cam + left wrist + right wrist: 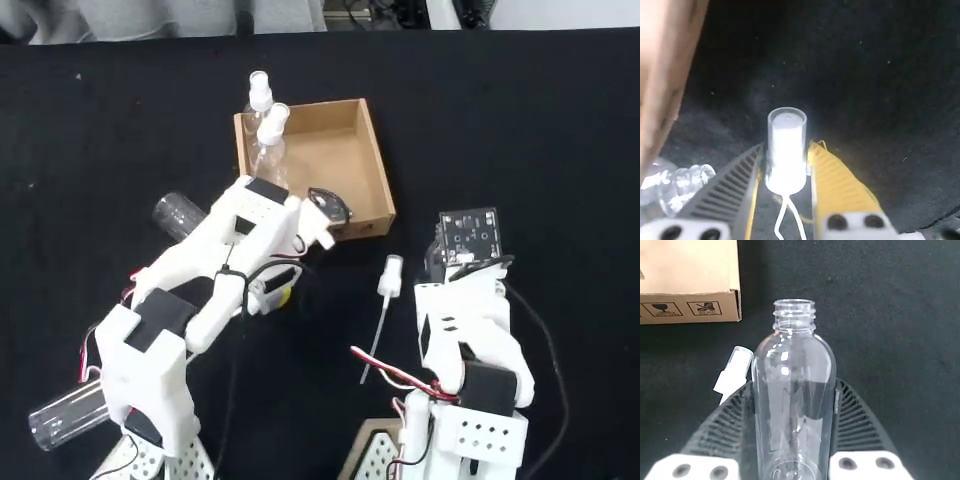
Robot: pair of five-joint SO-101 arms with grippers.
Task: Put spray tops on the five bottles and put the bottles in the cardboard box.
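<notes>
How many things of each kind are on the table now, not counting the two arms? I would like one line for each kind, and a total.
Bottles with spray tops on: 2
Open bottles: 3
Loose spray tops: 2
Cardboard box: 1
Total: 8

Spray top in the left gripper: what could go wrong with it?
The left gripper pinches the spray top by its smooth cap, so it might slip or tilt. Its thin tube could miss the narrow neck of the bottle in the right gripper. A loose spray top lies beside that gripper and may get knocked.
</notes>
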